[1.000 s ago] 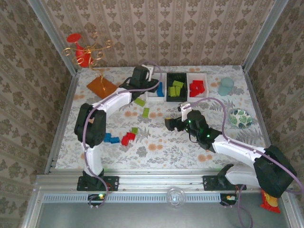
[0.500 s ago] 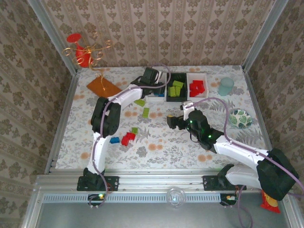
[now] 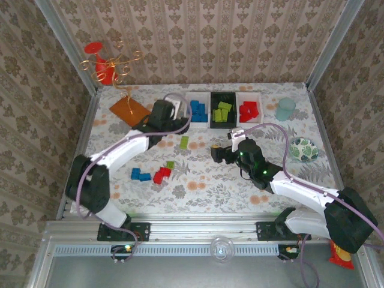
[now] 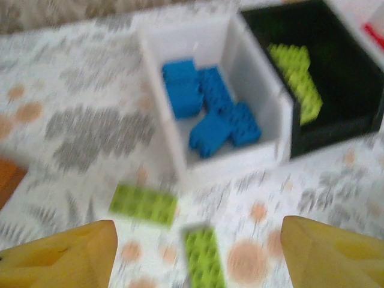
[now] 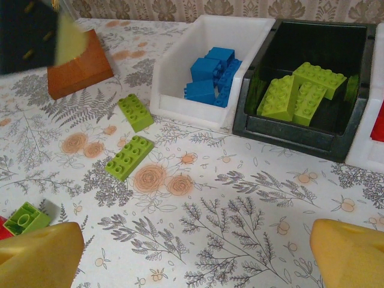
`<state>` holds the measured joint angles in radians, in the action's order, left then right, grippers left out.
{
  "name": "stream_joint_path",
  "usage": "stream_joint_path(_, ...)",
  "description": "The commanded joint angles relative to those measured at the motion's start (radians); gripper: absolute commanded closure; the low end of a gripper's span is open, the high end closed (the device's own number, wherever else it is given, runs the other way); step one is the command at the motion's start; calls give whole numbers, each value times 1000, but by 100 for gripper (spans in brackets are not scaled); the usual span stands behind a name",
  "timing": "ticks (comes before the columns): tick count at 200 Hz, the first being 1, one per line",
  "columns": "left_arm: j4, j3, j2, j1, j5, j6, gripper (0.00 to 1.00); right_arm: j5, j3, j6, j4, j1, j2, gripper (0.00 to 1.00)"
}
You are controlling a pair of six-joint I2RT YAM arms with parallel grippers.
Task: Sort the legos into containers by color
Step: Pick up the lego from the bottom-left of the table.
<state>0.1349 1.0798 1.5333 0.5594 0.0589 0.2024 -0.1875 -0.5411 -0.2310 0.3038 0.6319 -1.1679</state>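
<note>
Three containers stand in a row at the back: a white bin (image 3: pixel 197 120) with blue legos (image 5: pixel 210 75), a black bin (image 3: pixel 223 123) with lime green ones (image 5: pixel 300 90), and a white bin (image 3: pixel 249 120) with red ones (image 3: pixel 248 110). Loose legos lie on the cloth: two green bricks (image 5: pixel 135 112) (image 5: pixel 129 157), a small green one (image 3: pixel 170 164), two blue ones (image 3: pixel 141 175) and two red ones (image 3: pixel 161 175). My left gripper (image 3: pixel 170 119) (image 4: pixel 198 264) is open and empty, just left of the blue bin, over a green brick (image 4: pixel 204 258). My right gripper (image 3: pixel 219 154) (image 5: pixel 195 258) is open over bare cloth.
A flat orange plate (image 3: pixel 129 110) lies at the back left, beside my left arm. A pale blue cup (image 3: pixel 285 109) stands right of the bins and a leaf-patterned bowl (image 3: pixel 303 149) sits by the right wall. A red and gold ornament (image 3: pixel 105 66) occupies the back left corner.
My left gripper went over the left white bin, opened its jaws, then pulled back to the left and nearer. The right arm has hardly moved.
</note>
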Motion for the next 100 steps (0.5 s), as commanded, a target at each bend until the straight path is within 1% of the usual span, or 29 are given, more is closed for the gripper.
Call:
stream_joint_path(1,135,-147,-101,-16,22,51,26,9,0,-6,-5,0,-3,2)
stream_joint_path(31,300,-311,-289,-28,61,141,24,55,-13,-4,16,14,-50,2)
stream_joint_path(47,368,-382,-369,-63,92,193,22,62,-27,-7,11,21,-83,2)
stream_joint_path(56,390,-416,-409,-96,92,217,22,63,-31,-9,11,22,-96,2)
stream_joint_path(60,398,-433,-426,-133,90,227,22,65,-32,-10,13,22,-102,2)
stream_joint_path(78,402,-494,-488,-214,73,263,22,68,-36,-15,12,22,-116,2)
stream_joint_path(100,355,-530,-497,-312,29,272,21,68,-37,-19,14,21,-123,2)
